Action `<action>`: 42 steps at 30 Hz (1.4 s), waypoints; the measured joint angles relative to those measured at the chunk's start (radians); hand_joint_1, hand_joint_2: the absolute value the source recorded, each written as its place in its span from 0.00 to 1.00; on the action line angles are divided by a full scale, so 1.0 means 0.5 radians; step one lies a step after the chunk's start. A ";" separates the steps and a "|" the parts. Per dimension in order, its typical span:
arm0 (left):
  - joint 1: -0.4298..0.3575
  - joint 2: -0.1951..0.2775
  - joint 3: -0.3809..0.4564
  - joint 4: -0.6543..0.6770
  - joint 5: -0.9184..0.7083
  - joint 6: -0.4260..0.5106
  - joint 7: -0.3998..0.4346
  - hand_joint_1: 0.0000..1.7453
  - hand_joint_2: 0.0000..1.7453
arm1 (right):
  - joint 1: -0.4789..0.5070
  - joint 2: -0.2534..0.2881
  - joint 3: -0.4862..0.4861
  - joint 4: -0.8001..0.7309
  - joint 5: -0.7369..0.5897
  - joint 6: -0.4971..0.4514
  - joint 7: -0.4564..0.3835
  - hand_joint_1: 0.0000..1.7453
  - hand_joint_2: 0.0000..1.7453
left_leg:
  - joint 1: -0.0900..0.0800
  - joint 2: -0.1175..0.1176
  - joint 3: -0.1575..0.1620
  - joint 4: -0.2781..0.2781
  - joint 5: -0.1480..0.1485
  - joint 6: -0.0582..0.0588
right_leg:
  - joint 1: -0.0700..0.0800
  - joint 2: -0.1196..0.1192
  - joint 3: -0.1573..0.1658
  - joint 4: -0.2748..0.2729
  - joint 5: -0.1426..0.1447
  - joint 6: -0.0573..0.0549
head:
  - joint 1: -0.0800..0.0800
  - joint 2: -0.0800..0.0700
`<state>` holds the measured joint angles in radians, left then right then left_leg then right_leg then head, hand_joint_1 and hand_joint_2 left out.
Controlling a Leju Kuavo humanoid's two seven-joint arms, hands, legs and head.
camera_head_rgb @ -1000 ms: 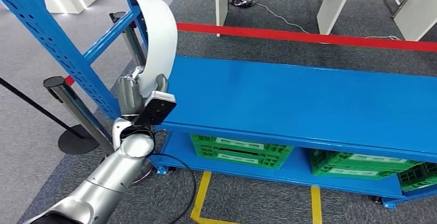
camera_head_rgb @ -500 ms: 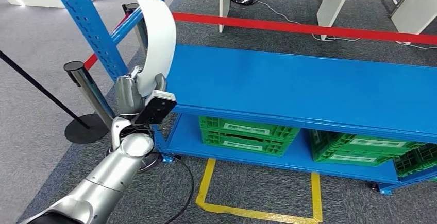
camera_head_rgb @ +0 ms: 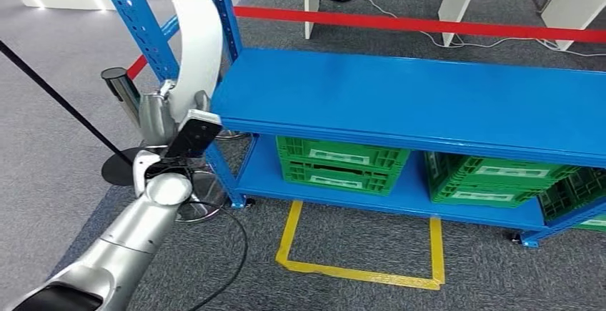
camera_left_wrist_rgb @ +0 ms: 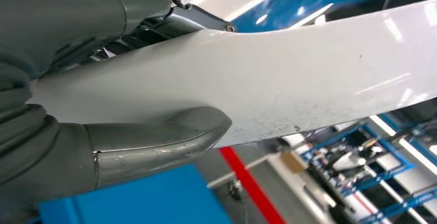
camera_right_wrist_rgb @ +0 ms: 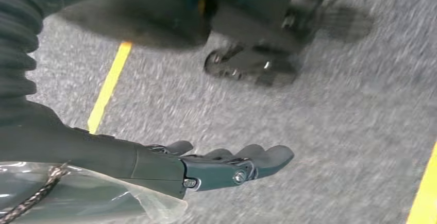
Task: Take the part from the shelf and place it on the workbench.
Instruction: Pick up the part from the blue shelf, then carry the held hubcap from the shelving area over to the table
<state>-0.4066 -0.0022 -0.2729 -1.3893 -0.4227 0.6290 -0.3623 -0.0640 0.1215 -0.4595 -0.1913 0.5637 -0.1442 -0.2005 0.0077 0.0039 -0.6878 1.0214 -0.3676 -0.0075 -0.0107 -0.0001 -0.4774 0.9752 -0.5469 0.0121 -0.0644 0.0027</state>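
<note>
Nearest the body, right hand (camera_right_wrist_rgb: pixel 216 165) hangs over grey carpet beside a yellow floor line (camera_right_wrist_rgb: pixel 108 87); fingers lie loosely extended and apart, nothing in them.

Left hand (camera_head_rgb: pixel 159 114) raised ahead at the near-left corner of the blue workbench (camera_head_rgb: pixel 429 104). It holds the part (camera_head_rgb: pixel 193 36), a long curved white panel, by its lower end. Wrist view: thumb (camera_left_wrist_rgb: pixel 160 139) pressed flat on one face of the part (camera_left_wrist_rgb: pixel 288 80), darker fingers behind the other face. The panel stands roughly upright, upper end arching away above the hand, just beside the bench edge and not yet over the top. Contact with the blue shelf upright (camera_head_rgb: pixel 225 18) behind it: cannot tell.

Handling, as judgement:
- Thin moulded shell, probably light and fairly stiff, some flex likely along its length.
- Glossy surface, so likely slippery under a pinch; faint speckling visible on the face.
- Held at one end, so the long free length acts as a lever and may swing or twist in the grip. A hold nearer mid-length would balance better.
- Curved shape may rock once set down; lay it on its long edges or back.

Under the bench top, green crates (camera_head_rgb: pixel 343 161) on the lower deck. Beyond the bench, a red barrier tape (camera_head_rgb: pixel 429 25) and white furniture legs.
</note>
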 joint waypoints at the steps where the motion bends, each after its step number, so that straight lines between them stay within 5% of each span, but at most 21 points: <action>1: -0.009 0.023 0.015 -0.010 0.005 -0.010 0.006 1.00 1.00 | 0.002 0.000 -0.005 0.000 0.000 -0.002 0.000 0.00 1.00 | 0.003 -0.001 -0.015 0.056 -0.077 -0.010 | -0.002 -0.004 -0.016 -0.001 0.021 -0.020 | -0.002 0.000; 4: -0.021 0.070 0.039 -0.031 0.009 -0.023 0.011 1.00 1.00 | 0.001 0.001 -0.013 -0.001 0.001 -0.003 0.000 0.00 1.00 | 0.005 -0.002 -0.075 0.417 -0.367 -0.028 | 0.004 -0.010 -0.081 0.007 0.090 -0.046 | -0.009 0.000; 6: -0.022 0.086 0.043 -0.038 0.009 -0.024 0.011 1.00 1.00 | 0.002 0.001 -0.014 -0.001 0.001 -0.002 0.000 0.00 1.00 | 0.005 -0.002 -0.055 0.562 -0.378 -0.024 | 0.011 -0.012 -0.146 0.023 0.131 -0.047 | -0.010 0.000; 8: -0.023 0.094 0.046 -0.047 0.009 -0.024 0.011 1.00 1.00 | 0.001 0.001 -0.016 -0.001 0.001 -0.003 0.000 0.00 1.00 | 0.001 -0.003 0.083 0.433 -0.281 -0.002 | 0.018 -0.012 -0.205 0.042 0.161 -0.046 | -0.011 0.000; 11: -0.030 0.104 0.052 -0.071 0.008 -0.025 0.011 1.00 1.00 | 0.000 0.005 -0.018 -0.001 0.001 -0.003 0.000 0.00 1.00 | -0.017 -0.005 0.338 0.050 -0.278 0.046 | 0.026 -0.009 -0.257 0.059 0.204 -0.025 | -0.009 0.000; 14: -0.031 0.113 0.056 -0.090 0.007 -0.026 0.010 1.00 1.00 | 0.001 0.007 -0.021 -0.001 0.002 -0.004 -0.001 0.00 1.00 | -0.026 -0.001 0.361 -0.052 -0.280 0.067 | 0.018 -0.008 -0.288 0.058 0.243 0.014 | -0.010 0.000; 16: -0.023 0.117 0.058 -0.098 0.007 -0.027 0.010 1.00 1.00 | 0.004 0.007 -0.026 -0.001 0.002 -0.007 -0.001 0.00 1.00 | -0.016 0.006 0.330 -0.073 -0.240 0.087 | 0.017 -0.002 -0.331 0.122 0.160 0.034 | -0.005 0.000; 19: 0.008 0.122 0.064 -0.106 0.006 -0.029 0.010 1.00 1.00 | 0.004 0.007 -0.032 -0.001 0.006 -0.010 -0.002 0.00 1.00 | -0.013 0.011 0.248 -0.072 -0.173 0.106 | 0.009 -0.001 -0.426 0.451 -0.102 0.056 | 0.000 0.000; 20: 0.023 0.123 0.067 -0.107 0.008 -0.032 0.010 1.00 1.00 | 0.004 0.007 -0.032 -0.001 0.007 -0.010 -0.003 0.00 1.00 | -0.014 0.011 0.218 -0.069 -0.150 0.104 | 0.006 -0.001 -0.438 0.552 -0.136 0.062 | -0.001 0.000; 22: 0.052 0.124 0.072 -0.110 0.015 -0.041 0.010 1.00 1.00 | 0.003 0.007 -0.034 -0.001 0.009 -0.010 -0.003 0.00 1.00 | -0.013 0.011 0.154 -0.062 -0.107 0.096 | -0.001 -0.002 -0.382 0.582 -0.072 0.072 | 0.000 0.000; 24: 0.070 0.125 0.078 -0.116 0.024 -0.050 0.010 1.00 1.00 | -0.001 0.007 -0.039 -0.002 0.010 -0.011 -0.004 0.00 1.00 | -0.012 0.010 0.097 -0.049 -0.066 0.081 | -0.007 -0.002 -0.208 0.368 0.020 0.075 | 0.000 0.000; 26: 0.074 0.127 0.084 -0.132 0.029 -0.054 0.009 1.00 1.00 | -0.009 0.007 -0.043 -0.005 0.011 -0.011 -0.005 0.00 1.00 | -0.016 0.010 0.055 -0.035 -0.028 0.059 | -0.005 0.002 -0.026 0.102 0.004 0.062 | -0.004 0.000; 29: 0.077 0.131 0.088 -0.147 0.035 -0.062 0.007 1.00 1.00 | -0.008 0.008 -0.047 -0.005 0.012 -0.011 -0.005 0.00 1.00 | -0.017 0.009 0.032 -0.034 0.025 0.030 | 0.001 0.002 0.006 0.006 -0.009 0.023 | -0.005 0.000; 31: 0.088 0.135 0.089 -0.151 0.040 -0.067 0.006 1.00 1.00 | -0.006 0.008 -0.050 -0.005 0.012 -0.011 -0.004 0.00 1.00 | -0.010 0.004 0.010 0.016 -0.052 0.007 | -0.001 -0.005 -0.027 0.007 0.027 -0.015 | -0.006 0.000; 34: 0.106 0.136 0.089 -0.158 0.043 -0.073 0.004 1.00 1.00 | -0.007 0.009 -0.059 -0.005 0.013 -0.012 -0.007 0.00 1.00 | -0.004 0.000 -0.052 0.343 -0.355 -0.015 | 0.002 -0.010 -0.095 0.010 0.095 -0.049 | -0.012 0.000; 36: 0.117 0.134 0.088 -0.158 0.043 -0.074 0.004 1.00 1.00 | -0.006 0.009 -0.064 -0.005 0.014 -0.014 -0.015 0.00 1.00 | -0.003 0.000 -0.053 0.533 -0.413 -0.014 | 0.009 -0.010 -0.157 0.022 0.136 -0.050 | -0.013 0.000; 37: 0.120 0.134 0.088 -0.158 0.043 -0.075 0.004 1.00 1.00 | -0.006 0.009 -0.066 -0.005 0.014 -0.014 -0.021 0.00 1.00 | -0.004 0.000 -0.016 0.543 -0.379 -0.007 | 0.014 -0.010 -0.190 0.030 0.154 -0.050 | -0.013 0.000; 39: 0.122 0.133 0.088 -0.161 0.045 -0.078 0.004 1.00 1.00 | -0.007 0.010 -0.068 -0.005 0.016 -0.015 -0.032 0.00 1.00 | -0.011 -0.002 0.144 0.365 -0.284 0.021 | 0.021 -0.010 -0.243 0.043 0.184 -0.047 | -0.013 0.000; 42: 0.116 0.130 0.088 -0.178 0.077 -0.114 0.004 1.00 1.00 | -0.008 0.016 -0.072 -0.005 0.022 -0.014 -0.037 0.00 1.00 | -0.035 -0.007 0.379 -0.003 -0.294 0.069 | 0.024 -0.010 -0.290 0.050 0.229 -0.023 | -0.012 0.000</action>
<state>-0.3484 0.0629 -0.2291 -1.4785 -0.3841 0.5721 -0.3605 -0.0680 0.1297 -0.4957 -0.1938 0.5745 -0.1513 -0.2190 -0.0100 0.0001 -0.4984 1.0197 -0.5146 0.0271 0.0011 -0.0050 -0.6222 1.0002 -0.4324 0.0007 -0.0702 0.0028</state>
